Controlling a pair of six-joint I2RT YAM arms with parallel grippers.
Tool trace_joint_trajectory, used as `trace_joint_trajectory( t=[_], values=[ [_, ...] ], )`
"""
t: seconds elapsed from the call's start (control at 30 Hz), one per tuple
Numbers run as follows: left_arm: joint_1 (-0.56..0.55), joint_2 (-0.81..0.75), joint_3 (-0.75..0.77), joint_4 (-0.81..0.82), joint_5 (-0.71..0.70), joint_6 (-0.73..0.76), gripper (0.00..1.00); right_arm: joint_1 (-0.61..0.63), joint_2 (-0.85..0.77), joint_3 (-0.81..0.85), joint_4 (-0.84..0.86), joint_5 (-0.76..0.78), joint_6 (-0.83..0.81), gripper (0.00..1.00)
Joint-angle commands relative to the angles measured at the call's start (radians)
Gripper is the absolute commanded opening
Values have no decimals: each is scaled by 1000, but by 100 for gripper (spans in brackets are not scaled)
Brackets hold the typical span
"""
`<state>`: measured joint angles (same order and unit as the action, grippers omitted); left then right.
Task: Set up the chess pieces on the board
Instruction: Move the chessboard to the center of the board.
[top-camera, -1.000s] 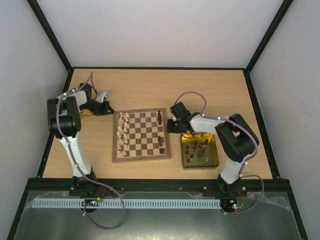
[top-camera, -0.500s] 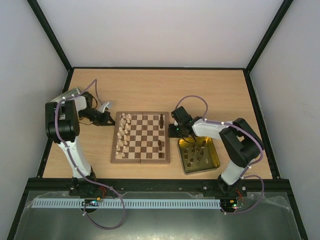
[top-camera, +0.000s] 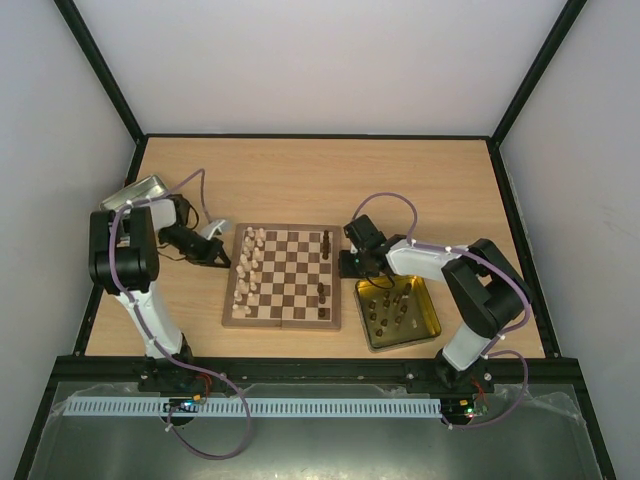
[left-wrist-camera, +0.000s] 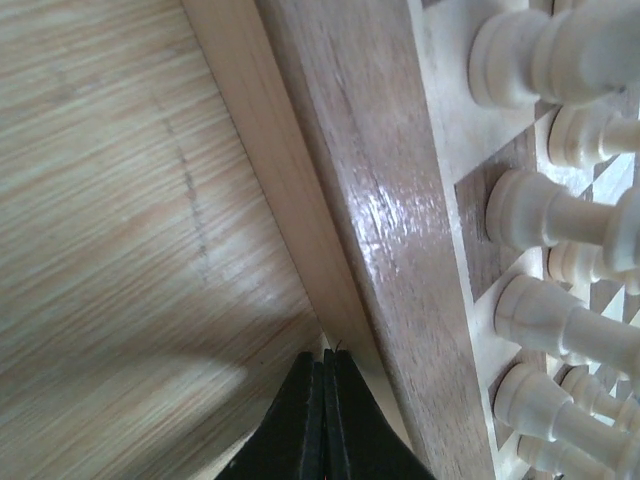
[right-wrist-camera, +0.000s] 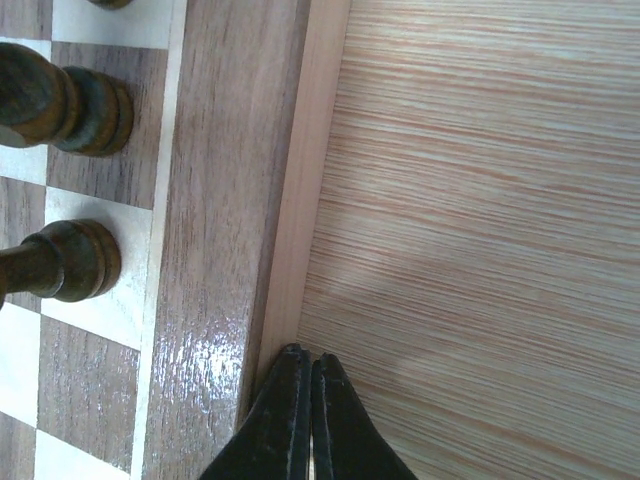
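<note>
The board (top-camera: 285, 318) lies mid-table, slightly askew. Cream chess pieces (top-camera: 247, 268) stand in two columns along its left side. Two groups of dark chess pieces (top-camera: 325, 240) stand on its right side, the second nearer the front (top-camera: 321, 292). My left gripper (top-camera: 222, 257) is shut and empty, its tips (left-wrist-camera: 323, 355) pressed against the board's left side wall (left-wrist-camera: 300, 200), with cream pieces (left-wrist-camera: 545, 215) just past the border. My right gripper (top-camera: 344, 266) is also shut and empty, its tips (right-wrist-camera: 308, 352) touching the board's right side wall (right-wrist-camera: 305, 150), beside two dark pieces (right-wrist-camera: 70, 100).
A yellow-gold tin (top-camera: 432, 318) holding several dark pieces (top-camera: 390, 305) sits right of the board, under my right arm. A silver tin (top-camera: 140, 190) lies at the far left by the left arm. Black frame rails edge the table.
Both shut grippers have shifted at the board's left and right sides. The left arm swung off the silver tin. The board and the gold tin have shifted slightly toward the front.
</note>
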<state>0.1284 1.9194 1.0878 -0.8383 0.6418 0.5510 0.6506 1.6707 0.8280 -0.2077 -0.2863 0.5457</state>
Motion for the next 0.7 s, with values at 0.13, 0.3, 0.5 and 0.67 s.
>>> trace_joint_trajectory(
  t=[0.13,0.3,0.5,0.67],
  values=[
    [-45,-44,-40,-14,-14,23,2,7,10,-26,-180,78,-4,2],
    [-57,-56,-55,-17,-8,24,2,4,1,-12,-203,113,0,2],
    [-65,-82,-71,-9,-31,24,2,-18,-29,-1,-227,151,5,2],
    [-62,-87,-93,21,-63,24,2,-54,-104,34,-271,233,26,2]
  ],
)
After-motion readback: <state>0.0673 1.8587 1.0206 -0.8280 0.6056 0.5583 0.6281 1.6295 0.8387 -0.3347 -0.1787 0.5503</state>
